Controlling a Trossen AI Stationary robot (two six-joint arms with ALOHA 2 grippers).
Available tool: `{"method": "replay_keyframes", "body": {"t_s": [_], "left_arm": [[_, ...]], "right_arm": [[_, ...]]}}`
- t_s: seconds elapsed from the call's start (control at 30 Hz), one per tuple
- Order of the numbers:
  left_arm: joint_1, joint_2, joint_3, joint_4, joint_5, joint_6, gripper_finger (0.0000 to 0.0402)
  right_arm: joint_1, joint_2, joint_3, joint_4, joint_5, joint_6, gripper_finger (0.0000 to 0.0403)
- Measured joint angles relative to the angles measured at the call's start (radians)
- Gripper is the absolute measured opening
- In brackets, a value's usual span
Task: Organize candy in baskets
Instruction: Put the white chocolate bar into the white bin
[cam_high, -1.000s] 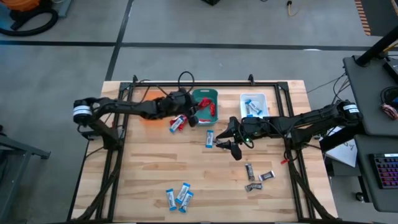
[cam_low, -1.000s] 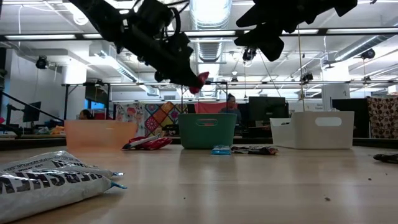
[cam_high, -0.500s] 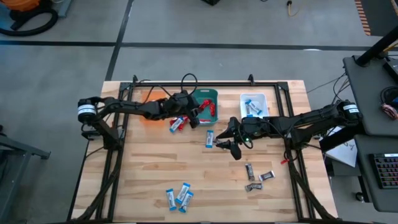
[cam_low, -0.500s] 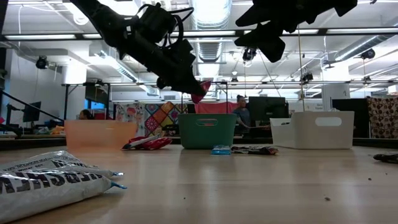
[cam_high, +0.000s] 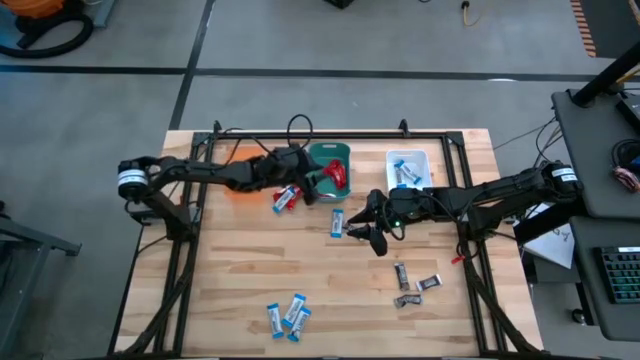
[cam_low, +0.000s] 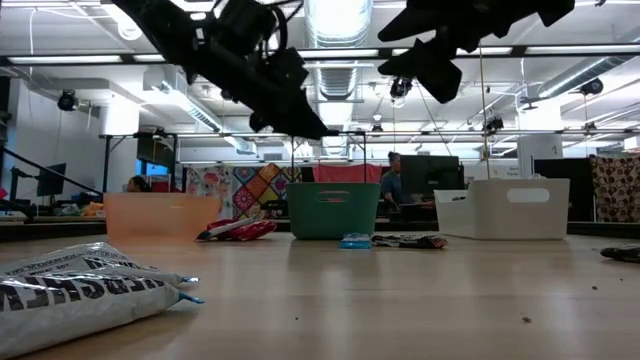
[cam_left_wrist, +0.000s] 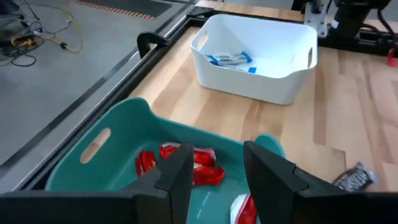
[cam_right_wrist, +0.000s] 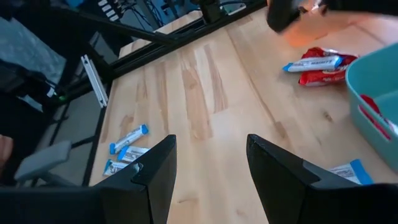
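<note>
Pale wooden planks make up the table (cam_high: 250, 280), framed by dark rails, with a workshop of monitors and ceiling lights behind it in the low view. Three baskets line the far edge: an orange basket (cam_high: 238, 188), a teal basket (cam_left_wrist: 93, 149) holding red candy (cam_left_wrist: 186, 163), and a white basket (cam_left_wrist: 261, 56) holding blue-and-white candy (cam_left_wrist: 231, 58). A red and a blue-and-white bar (cam_high: 286, 197) lie on the table between the orange and teal baskets. Another blue-and-white bar (cam_high: 338, 222) lies mid-table, three more (cam_high: 287, 316) sit near the front edge, and dark silver-grey bars (cam_high: 412, 284) lie to the right. In the low view a grey wrapper (cam_low: 85, 285) close to the camera reads "HERSHEY'S", upside down.

Left gripper (cam_left_wrist: 214, 171) hangs over the teal basket's near rim, fingers parted with nothing between them; a red bar (cam_left_wrist: 244, 208) shows just below. Right gripper (cam_high: 366, 224) hovers mid-table beside the lone blue-and-white bar, fingers partly open and empty.
</note>
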Motion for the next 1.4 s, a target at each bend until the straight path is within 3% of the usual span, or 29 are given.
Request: {"method": "replay_keyframes", "body": {"t_s": [0.27,0.5,0.8,1.13,1.4], "left_arm": [[-0.071,-0.182,-0.009,-0.146,-0.002,0.000,0.0126],[-0.200,-0.356,-0.115,-0.135,-0.023,-0.031,0.0126],[-0.339,-0.536,-0.238,-0.139,-0.115,-0.097,0.0126],[-0.360,-0.626,-0.297,-0.144,-0.119,-0.065,0.0126],[-0.360,-0.633,-0.301,-0.158,-0.119,-0.007,0.0126]], "right_arm": [[0.001,0.008,0.028,-0.048,0.034,0.107,0.0185],[0.021,0.091,0.155,-0.335,0.201,0.244,0.0185],[0.026,0.352,0.403,-0.701,0.261,0.429,0.0185],[0.024,0.624,0.593,-0.757,0.267,0.491,0.0185],[0.014,0.729,0.643,-0.840,0.388,0.631,0.0185]]}}
